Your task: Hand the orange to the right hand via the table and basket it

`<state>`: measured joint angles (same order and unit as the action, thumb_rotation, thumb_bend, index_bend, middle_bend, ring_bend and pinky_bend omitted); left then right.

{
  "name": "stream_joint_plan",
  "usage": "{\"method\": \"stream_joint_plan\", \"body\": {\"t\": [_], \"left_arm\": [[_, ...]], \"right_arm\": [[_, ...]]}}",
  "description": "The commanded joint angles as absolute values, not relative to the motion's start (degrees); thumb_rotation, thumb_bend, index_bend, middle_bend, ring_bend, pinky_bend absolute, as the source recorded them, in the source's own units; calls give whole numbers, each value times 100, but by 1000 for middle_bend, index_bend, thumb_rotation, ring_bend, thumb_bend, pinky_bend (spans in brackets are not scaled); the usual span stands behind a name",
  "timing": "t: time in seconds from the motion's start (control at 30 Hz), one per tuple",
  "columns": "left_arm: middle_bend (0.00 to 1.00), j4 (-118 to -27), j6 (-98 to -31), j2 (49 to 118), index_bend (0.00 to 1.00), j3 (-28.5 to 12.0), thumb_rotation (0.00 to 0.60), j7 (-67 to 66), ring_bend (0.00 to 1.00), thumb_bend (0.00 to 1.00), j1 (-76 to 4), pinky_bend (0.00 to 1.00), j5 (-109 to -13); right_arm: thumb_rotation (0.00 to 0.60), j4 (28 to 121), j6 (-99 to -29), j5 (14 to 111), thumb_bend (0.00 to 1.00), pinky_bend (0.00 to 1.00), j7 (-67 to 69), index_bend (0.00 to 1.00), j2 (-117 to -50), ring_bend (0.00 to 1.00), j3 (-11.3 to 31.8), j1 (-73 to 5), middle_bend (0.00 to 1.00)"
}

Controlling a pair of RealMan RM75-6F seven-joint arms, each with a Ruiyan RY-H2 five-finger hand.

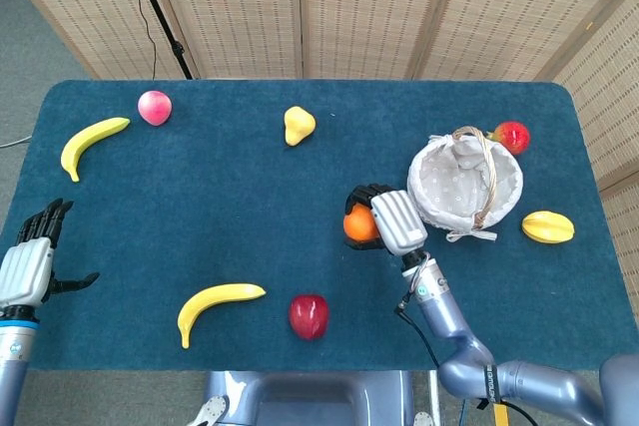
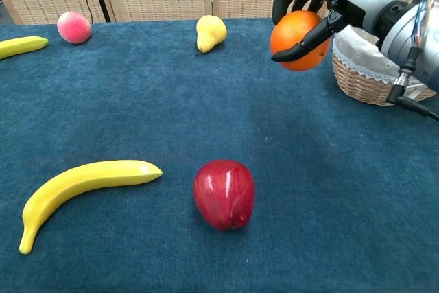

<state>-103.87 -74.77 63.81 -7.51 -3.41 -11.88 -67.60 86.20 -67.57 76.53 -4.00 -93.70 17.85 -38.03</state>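
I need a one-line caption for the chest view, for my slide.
Right hand holds the orange in the air beside the basket, above the blue table.

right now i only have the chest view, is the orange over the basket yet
Observer: No. In the head view the orange, held in the right hand, is beside the basket, outside its rim.
Operator: anything in the basket already
Observer: No fruit shows on its cloth lining.
Operator: and the left hand
Observer: The left hand is by the left edge of the table, fingers apart, holding nothing.
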Motion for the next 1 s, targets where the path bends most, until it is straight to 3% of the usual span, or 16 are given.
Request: {"method": "stream_joint_plan", "body": {"t": [0.03,0.5,1.0], "left_arm": [[0,-10382,-7452,6400,0,-744,600,-369,0,66,-1205,0,-6757],[0,-10399,-7429,6431,0,-723,600,-427,0,66,-1226,0,-6767],[0,-10390,-7344,6420,0,-709,600,-371,0,66,-1250,0,-6758]], "right_arm": [[600,8509,-6622,7540,71,691,-411,747,-9220,709,1956,-3919,683],[600,8030,-6251,7267,71,691,-299,748,-8918,708,2236,-4265,684],[600,7495,-6360,7600,71,691,-669,750,-8580,708,1930,-4309,684]]}}
